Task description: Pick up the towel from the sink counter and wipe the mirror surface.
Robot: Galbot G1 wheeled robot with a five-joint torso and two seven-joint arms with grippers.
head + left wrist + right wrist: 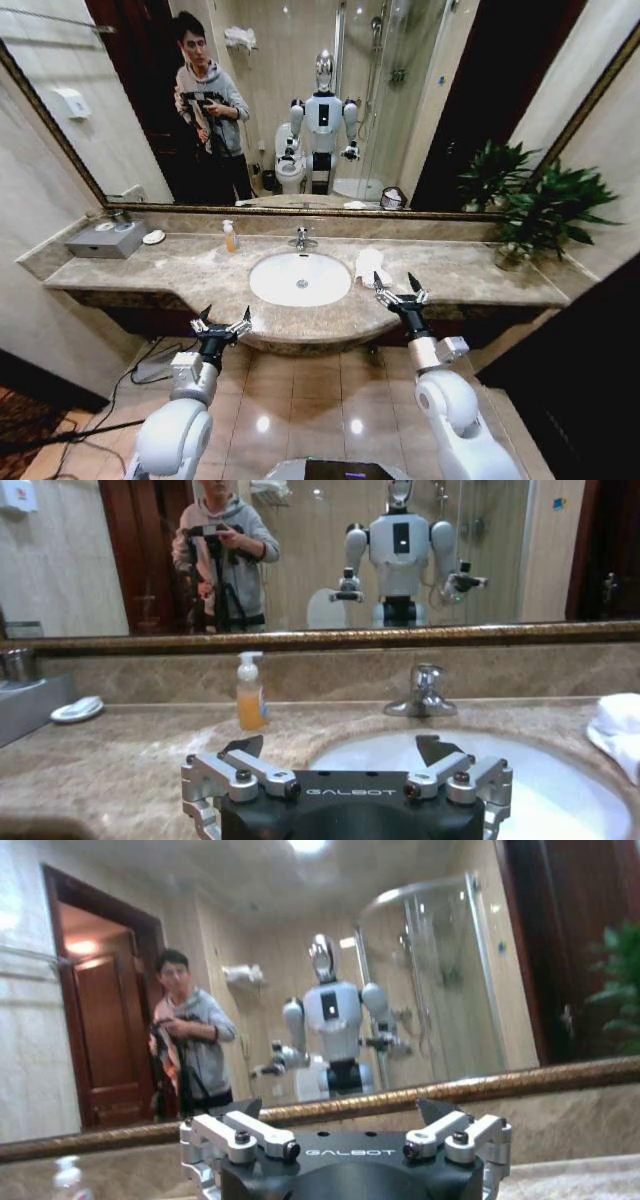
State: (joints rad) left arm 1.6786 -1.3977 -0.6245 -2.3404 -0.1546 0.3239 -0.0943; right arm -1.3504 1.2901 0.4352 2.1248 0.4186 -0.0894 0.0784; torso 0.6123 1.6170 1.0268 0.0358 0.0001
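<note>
Lying on the long beige-brown mottled marble sink counter [200, 275], the small white terry-cloth towel [371, 265] sits just right of the white oval basin [300, 279] and touches neither arm. Right gripper [400, 290], fingers spread and holding nothing, hovers at the counter's front edge near the towel. Left gripper [221, 321], likewise spread and unloaded, hangs before the curved edge. Above stands the wide bronze-framed wall mirror [420, 100]. An orange soap bottle [231, 237] stands left of the chrome faucet [301, 239].

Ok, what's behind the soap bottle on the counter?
Behind the soap bottle runs the counter's low marble backsplash, then the mirror and its bronze frame. The strip of backsplash directly behind the bottle is bare.
</note>
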